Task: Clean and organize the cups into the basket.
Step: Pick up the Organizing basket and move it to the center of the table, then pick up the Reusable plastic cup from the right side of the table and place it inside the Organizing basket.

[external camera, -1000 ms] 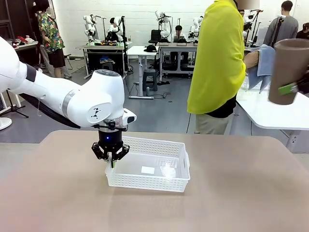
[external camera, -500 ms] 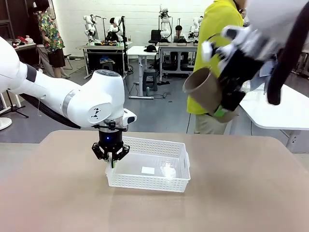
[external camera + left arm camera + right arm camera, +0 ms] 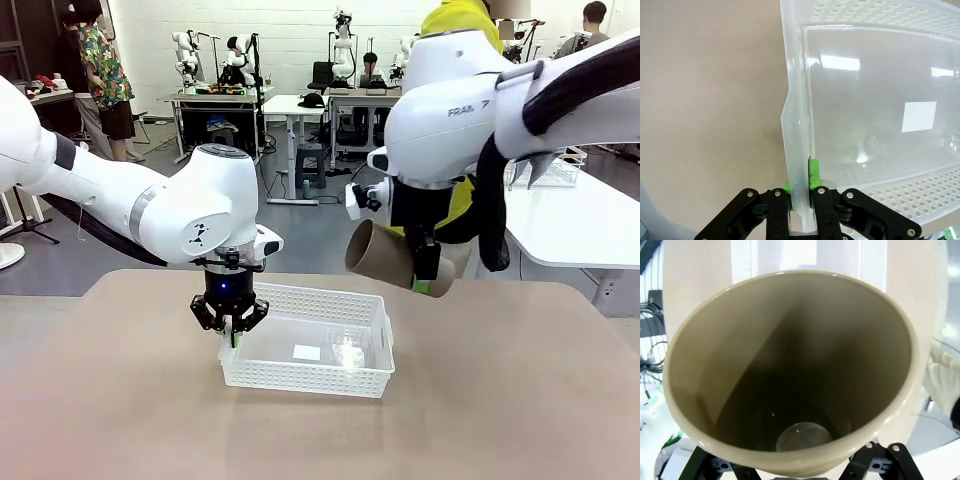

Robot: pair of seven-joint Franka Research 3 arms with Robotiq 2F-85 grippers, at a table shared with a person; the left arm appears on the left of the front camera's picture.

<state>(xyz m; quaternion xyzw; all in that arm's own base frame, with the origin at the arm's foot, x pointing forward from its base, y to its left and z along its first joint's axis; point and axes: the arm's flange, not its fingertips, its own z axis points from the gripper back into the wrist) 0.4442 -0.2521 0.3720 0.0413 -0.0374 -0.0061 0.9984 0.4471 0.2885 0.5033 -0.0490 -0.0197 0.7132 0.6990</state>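
A tan-brown cup [image 3: 385, 255] hangs tilted in the air above the right end of the basket [image 3: 300, 378], mouth toward the left. My right gripper [image 3: 412, 272] is shut on its sides. In the right wrist view the cup [image 3: 790, 365] opens toward the camera and its inside looks bare. The white lattice basket rests on the table's middle. My left gripper [image 3: 231, 328] is shut on the basket's left wall. The left wrist view shows green pads [image 3: 813, 172] pinching that thin wall [image 3: 795, 120].
A person in a yellow shirt [image 3: 458, 14] stands behind the right arm at the far side. A white table [image 3: 570, 225] lies at the right. The tan tabletop [image 3: 500, 400] stretches around the basket. A white label [image 3: 919, 116] sits on the basket floor.
The right arm has swung in from the far right with the cup, bringing it lower and leftward to just above the basket's right end. The left arm and basket stayed still.
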